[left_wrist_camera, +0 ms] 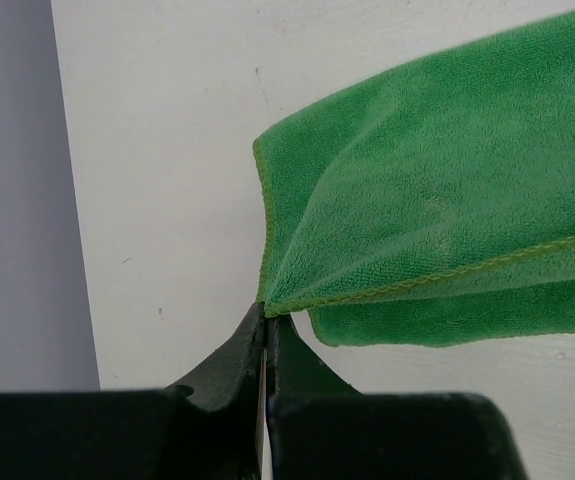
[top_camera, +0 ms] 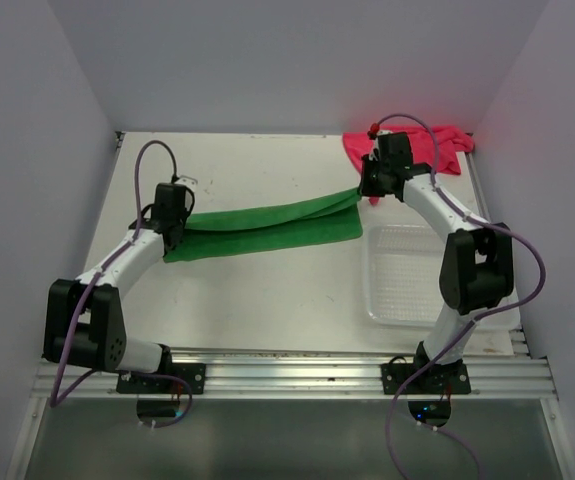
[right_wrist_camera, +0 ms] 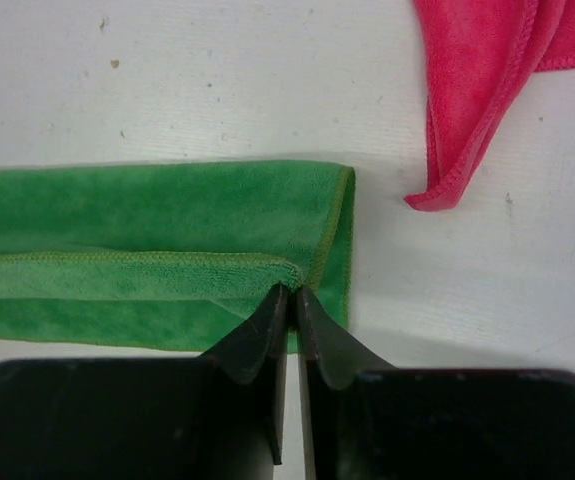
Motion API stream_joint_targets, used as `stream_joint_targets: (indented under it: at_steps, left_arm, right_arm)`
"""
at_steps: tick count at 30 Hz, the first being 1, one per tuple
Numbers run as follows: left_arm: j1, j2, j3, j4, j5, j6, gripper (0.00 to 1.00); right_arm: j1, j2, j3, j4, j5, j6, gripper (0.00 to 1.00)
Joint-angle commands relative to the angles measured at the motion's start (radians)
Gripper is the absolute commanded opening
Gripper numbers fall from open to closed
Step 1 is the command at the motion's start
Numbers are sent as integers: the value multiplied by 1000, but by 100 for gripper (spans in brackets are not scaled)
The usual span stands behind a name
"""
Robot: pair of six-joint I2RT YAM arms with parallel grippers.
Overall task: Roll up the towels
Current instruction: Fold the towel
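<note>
The green towel [top_camera: 267, 225] lies folded lengthwise into a long band across the middle of the table, stretched between both grippers. My left gripper [top_camera: 174, 232] is shut on its left corner; in the left wrist view the fingertips [left_wrist_camera: 267, 312] pinch the hemmed corner of the green towel [left_wrist_camera: 437, 200]. My right gripper [top_camera: 365, 188] is shut on the right end, its tips [right_wrist_camera: 294, 292] nipping the upper layer's corner of the green towel [right_wrist_camera: 147, 210]. The pink-red towel [top_camera: 442, 145] lies crumpled at the back right, behind the right gripper; one of its corners [right_wrist_camera: 487, 60] shows apart from the green towel.
A clear plastic mesh basket [top_camera: 370, 285] sits at the right front, beside the right arm's elbow. White walls close in the table [top_camera: 267, 300] on the left, back and right. A metal rail runs along the near edge.
</note>
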State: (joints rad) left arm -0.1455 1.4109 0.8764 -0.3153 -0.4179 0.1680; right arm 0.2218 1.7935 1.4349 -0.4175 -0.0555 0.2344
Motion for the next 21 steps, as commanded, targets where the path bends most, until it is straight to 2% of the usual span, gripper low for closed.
stream_joint_targets:
  at_steps: [1, 6, 7, 8, 14, 20, 21]
  left_arm:
    - [-9, -36, -22, 30, 28, 7, 0]
    - [-78, -30, -43, 25, -10, 22, 0]
    - [-103, -24, -47, 22, -13, 25, 0]
    - [-112, -18, -48, 19, -19, 27, 0]
    - [-124, 0, -40, -18, -35, 15, 0]
    - [-124, -9, -51, -24, -130, -2, 16]
    - [-124, -9, -48, -28, -137, -2, 21]
  right_arm:
    - [-7, -54, -19, 26, -21, -26, 14]
    - [-6, -71, -42, 37, -59, -32, 28]
    - [-7, -71, -41, 37, -64, -32, 35]
    - [-7, -72, -39, 34, -64, -27, 38]
    - [-6, -65, -10, 14, -60, -6, 36]
    - [-6, -42, 24, 2, -67, 19, 40]
    - [-7, -42, 28, 0, -69, 20, 40]
